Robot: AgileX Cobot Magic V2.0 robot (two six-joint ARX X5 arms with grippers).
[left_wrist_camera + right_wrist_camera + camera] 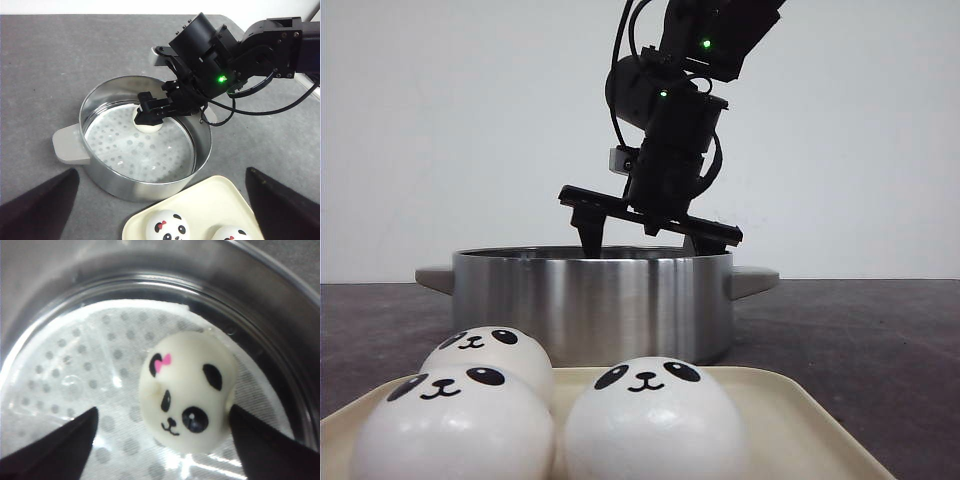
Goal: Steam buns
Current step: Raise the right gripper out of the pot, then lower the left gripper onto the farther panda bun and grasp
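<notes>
- so the right arm's black gripper (150,111) is dipped down into the shiny round stainless steel steamer pot (595,300), the one with stubby grey handles on both sides
- inside the pot there's a white perforated liner sheet (137,147) lying over the bottom, dotted with holes
- one glossy white panda-face bun with a little pink bow (187,392) sits on that liner, over toward the far side of the pot. It's tipped, face turned up and sideways
- the right fingers (65,447) are spread on either side of that bun. In the right wrist view one finger stands clear of it with liner showing between, the other is right at its edge, and I honestly can't tell whether that one touches. So the pincer looks released, not squeezing anything
- from the front, the pot wall blocks the fingertips and the bun in there completely, you only see the gripper bar above the rim
- in front of the pot there's a cream-coloured rounded plastic tray (790,420) with three more white panda buns (655,420) on it: two packed close on the left, one behind the other, and one in the middle
- left gripper (162,210) hangs above the tray's near end, its dark fingers wide apart at the edges of the left wrist view, nothing between them
- all of it is on a dark grey matte tabletop (60,60), plain white wall behind
</notes>
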